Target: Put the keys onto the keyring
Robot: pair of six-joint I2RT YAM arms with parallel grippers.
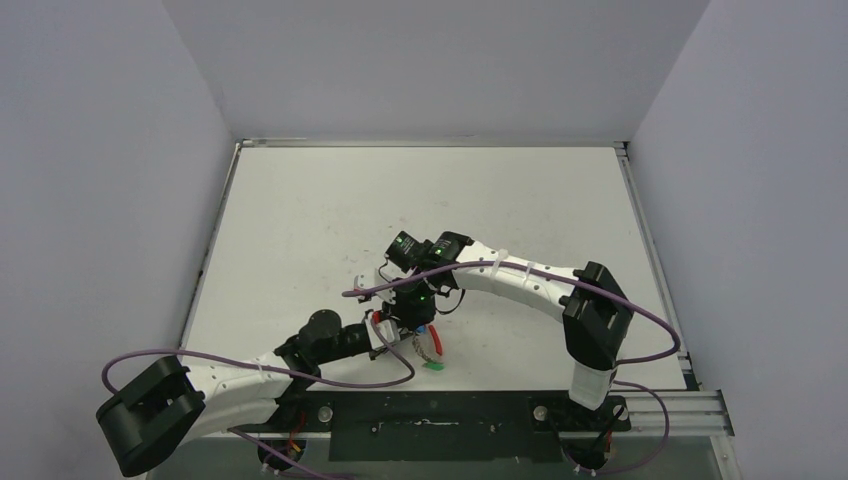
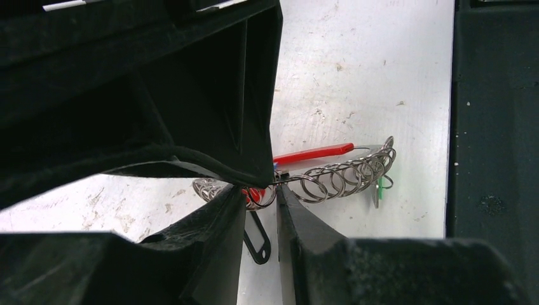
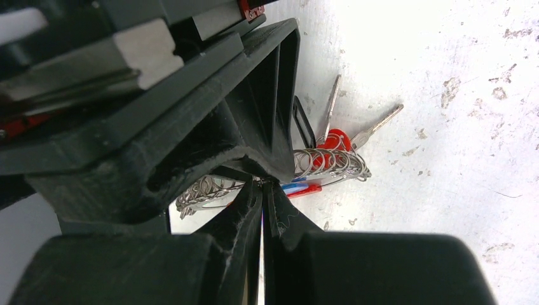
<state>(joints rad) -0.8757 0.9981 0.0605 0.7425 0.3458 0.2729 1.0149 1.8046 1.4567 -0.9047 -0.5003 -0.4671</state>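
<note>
Silvery coiled-wire keyring (image 2: 343,176) sits between the left claw's (image 2: 261,197) fingers; I cannot tell if it grips. The right claw (image 3: 262,190) is clenched. Keep the keyring steady and thread slowly.

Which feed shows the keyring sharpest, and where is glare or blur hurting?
Left wrist: keyring crisp, near fingers dark and soft. Right wrist: table washed out by glare top right, keyring readable. Top external: even light, keyring too small to read.
</note>
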